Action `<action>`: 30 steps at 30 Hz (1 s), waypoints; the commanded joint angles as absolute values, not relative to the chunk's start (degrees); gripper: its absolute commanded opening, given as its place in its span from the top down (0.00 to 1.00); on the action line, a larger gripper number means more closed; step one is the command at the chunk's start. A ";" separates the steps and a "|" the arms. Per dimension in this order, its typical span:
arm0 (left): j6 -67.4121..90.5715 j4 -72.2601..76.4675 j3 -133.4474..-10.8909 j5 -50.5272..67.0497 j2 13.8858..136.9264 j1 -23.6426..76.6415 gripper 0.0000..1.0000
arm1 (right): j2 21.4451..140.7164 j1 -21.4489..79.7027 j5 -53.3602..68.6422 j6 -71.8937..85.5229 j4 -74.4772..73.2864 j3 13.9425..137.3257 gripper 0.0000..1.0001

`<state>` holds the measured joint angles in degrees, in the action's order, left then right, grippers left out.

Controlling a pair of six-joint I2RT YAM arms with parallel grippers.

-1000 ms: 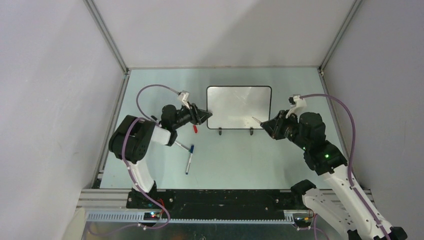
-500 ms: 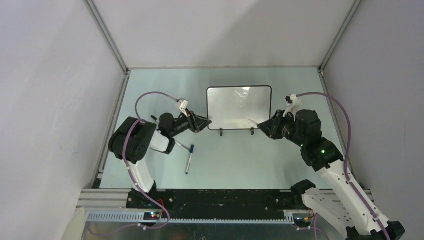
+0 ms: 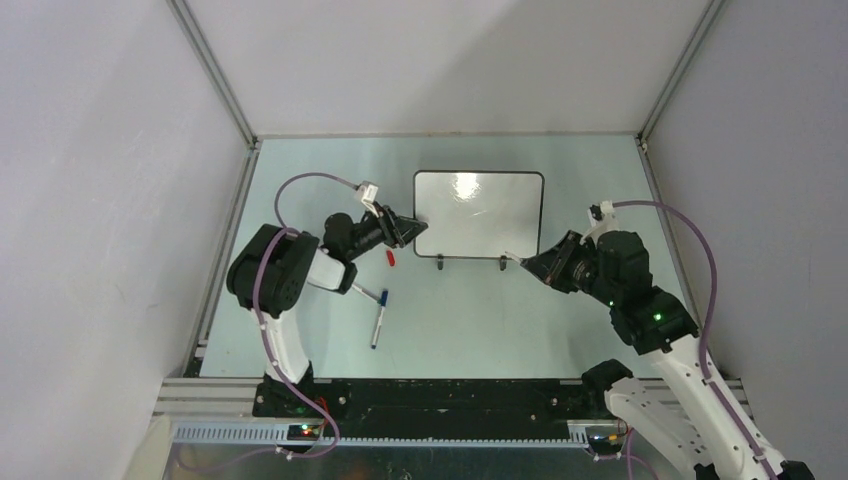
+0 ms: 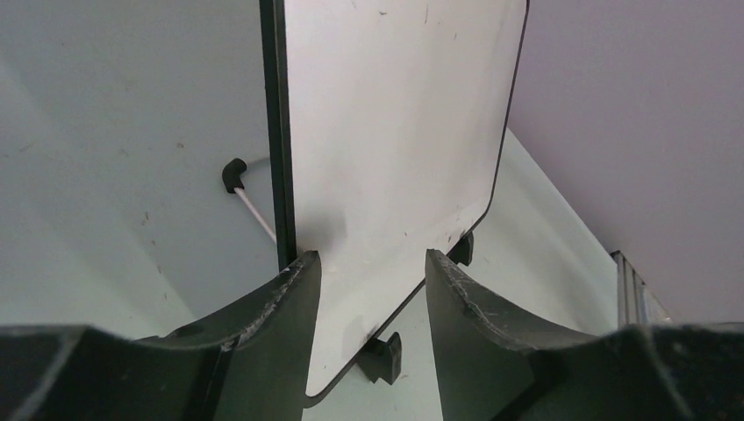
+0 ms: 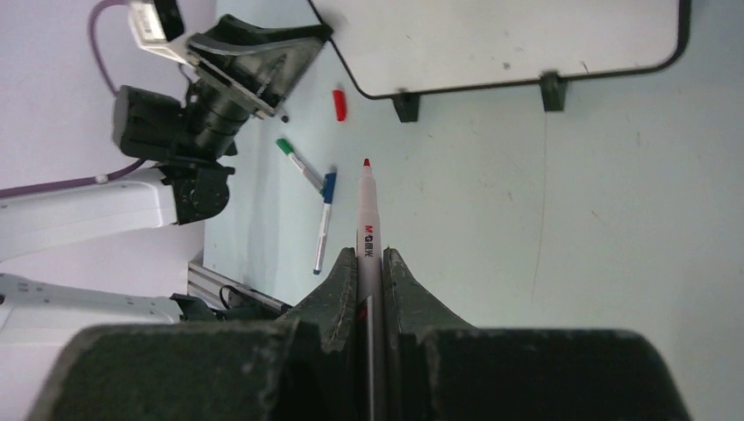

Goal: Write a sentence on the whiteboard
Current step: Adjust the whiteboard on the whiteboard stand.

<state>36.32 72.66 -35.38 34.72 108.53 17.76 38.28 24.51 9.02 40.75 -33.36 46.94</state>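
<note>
between right jaws, marker [image 5: 368, 237] near whiteboard [image 5: 526, 35]

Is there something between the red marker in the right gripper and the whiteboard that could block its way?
Nothing visible does. Only bare table lies between the red marker, held in the right gripper, and the whiteboard. The red cap and two pens lie to the left, near the left gripper.

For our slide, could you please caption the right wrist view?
Right gripper holding an uncapped red marker toward the blank whiteboard, left gripper at its corner.
</note>
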 commanded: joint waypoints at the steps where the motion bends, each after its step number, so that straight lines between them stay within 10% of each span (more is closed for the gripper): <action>1: 38.18 71.54 -37.11 32.90 109.67 17.77 0.46 | 39.15 24.75 6.51 46.09 -37.67 47.28 1.00; 30: 39.05 80.90 -31.70 25.67 108.66 14.54 0.43 | 35.18 24.34 9.18 37.89 -28.80 45.73 1.00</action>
